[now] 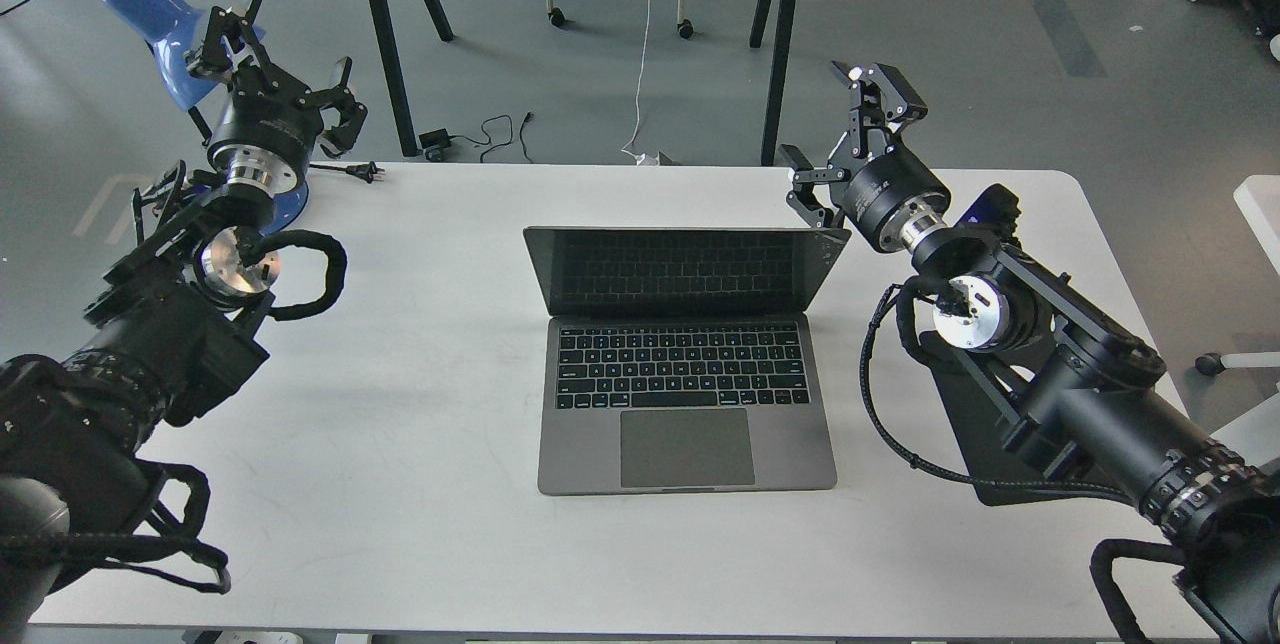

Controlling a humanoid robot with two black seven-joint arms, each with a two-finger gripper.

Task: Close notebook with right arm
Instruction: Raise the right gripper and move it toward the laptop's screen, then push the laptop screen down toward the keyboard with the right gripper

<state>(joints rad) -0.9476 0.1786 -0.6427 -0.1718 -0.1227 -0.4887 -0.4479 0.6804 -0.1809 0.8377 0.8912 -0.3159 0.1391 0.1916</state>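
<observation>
The grey notebook (686, 424) lies in the middle of the white table (420, 484). Its black screen (684, 270) leans forward and mirrors the keyboard. My right gripper (830, 122) is open just behind the lid's top right corner. Its lower finger (806, 192) is at that corner; I cannot tell if it touches. The right arm (1060, 374) reaches in from the lower right. My left gripper (283, 52) is open and empty at the table's far left, next to the blue lamp (150, 2).
A black mouse pad (978, 449) lies under the right arm; the mouse is hidden. A plug and cable (362, 169) lie at the far left edge. Black table legs (778, 54) and cables stand on the floor behind the table.
</observation>
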